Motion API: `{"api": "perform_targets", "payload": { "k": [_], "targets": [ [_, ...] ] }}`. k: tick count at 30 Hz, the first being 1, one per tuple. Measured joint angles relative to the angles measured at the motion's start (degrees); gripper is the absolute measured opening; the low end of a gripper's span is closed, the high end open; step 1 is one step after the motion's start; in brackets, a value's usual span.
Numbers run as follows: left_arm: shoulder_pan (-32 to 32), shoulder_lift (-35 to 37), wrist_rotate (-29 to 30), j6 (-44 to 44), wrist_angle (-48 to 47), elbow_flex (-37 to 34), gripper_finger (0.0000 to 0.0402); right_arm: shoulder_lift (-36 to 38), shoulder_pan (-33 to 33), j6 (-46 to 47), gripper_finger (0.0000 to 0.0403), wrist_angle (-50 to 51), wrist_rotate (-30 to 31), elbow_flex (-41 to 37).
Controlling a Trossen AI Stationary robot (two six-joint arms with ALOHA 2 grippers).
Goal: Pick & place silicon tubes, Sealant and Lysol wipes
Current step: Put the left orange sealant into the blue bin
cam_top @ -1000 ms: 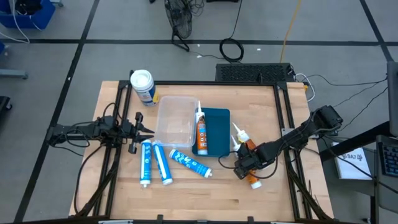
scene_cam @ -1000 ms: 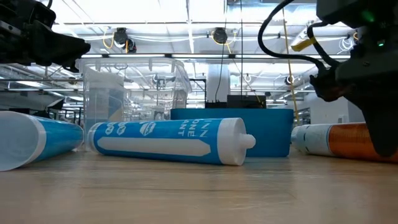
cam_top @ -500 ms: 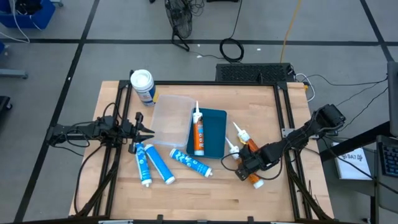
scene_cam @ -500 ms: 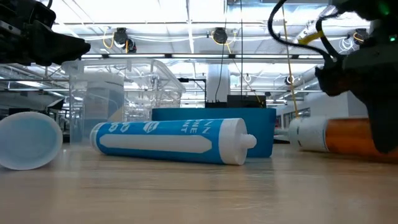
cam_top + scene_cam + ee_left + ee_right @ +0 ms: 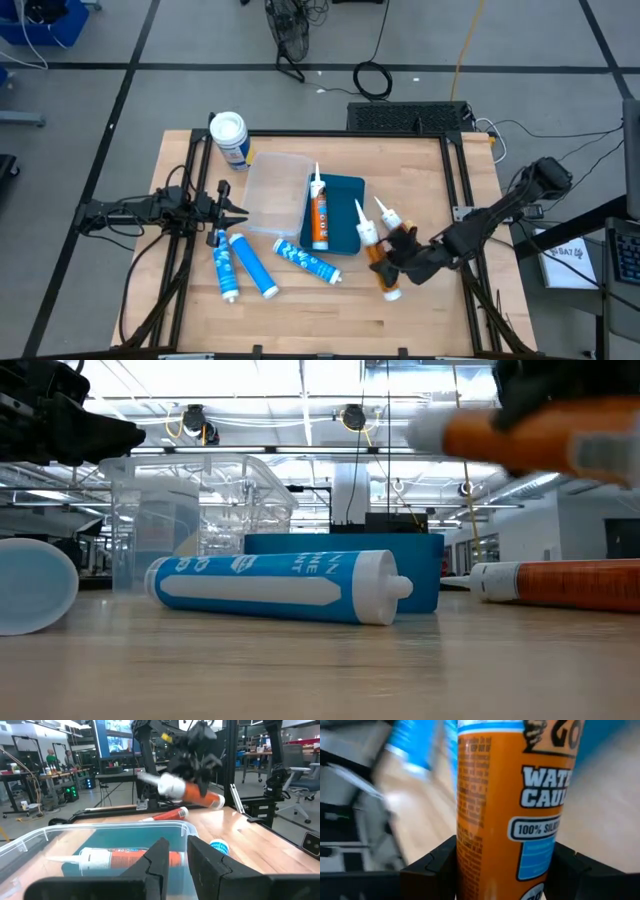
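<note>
My right gripper (image 5: 398,263) is shut on an orange sealant cartridge (image 5: 374,252) with a white nozzle. It is held above the table, right of the blue tray (image 5: 342,190). A second orange cartridge (image 5: 400,232) lies on the table beside it, and a third (image 5: 320,212) lies in the tray. Three blue-and-white silicone tubes (image 5: 254,266) lie on the table near the left front. The Lysol wipes canister (image 5: 230,138) stands upright at the far left. My left gripper (image 5: 238,208) waits at the left by the clear container (image 5: 275,190), open a little and empty. My right gripper pinches the orange cartridge's round body (image 5: 485,835) between its two fingers (image 5: 431,865), toward the flat end away from the nozzle. The fingers come from the table's right and lie across the cartridge. The cartridge is lifted clear and lies nearly level (image 5: 520,438).
The clear container stands against the blue tray's left side. Black frame rails run along the table's left and right edges. Bare wood shows at the table's front and far right.
My right gripper has lifted the orange cartridge clear of the table and turned its nozzle toward the tray. The other orange cartridge stays on the table. The tray and clear container have slid a little left. The leftmost blue tubes have shifted and turned.
</note>
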State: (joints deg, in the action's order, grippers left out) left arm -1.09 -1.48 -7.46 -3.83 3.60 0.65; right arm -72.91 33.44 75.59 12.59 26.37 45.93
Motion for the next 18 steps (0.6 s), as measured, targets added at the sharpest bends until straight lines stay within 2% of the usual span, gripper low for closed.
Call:
{"api": "perform_targets", "payload": {
  "k": [5,7,13,18],
  "targets": [
    [0.0,0.0,0.0,0.0,0.0,0.0,0.0076,-1.3,-2.9,-15.8,0.0201,-10.9,9.6,0.0],
    [0.0,0.0,0.0,0.0,0.0,0.0,0.0076,-2.8,-4.7,-22.9,0.0200,-18.3,12.7,-0.5],
    [0.0,0.0,0.0,0.0,0.0,0.0,0.0076,-10.6,-12.4,-39.2,0.0200,-47.2,11.0,-4.6],
    [0.0,0.0,0.0,0.0,-0.2,0.0,0.0076,-15.6,-18.7,-42.7,0.0200,-55.2,8.6,-5.2]
  ]
}}
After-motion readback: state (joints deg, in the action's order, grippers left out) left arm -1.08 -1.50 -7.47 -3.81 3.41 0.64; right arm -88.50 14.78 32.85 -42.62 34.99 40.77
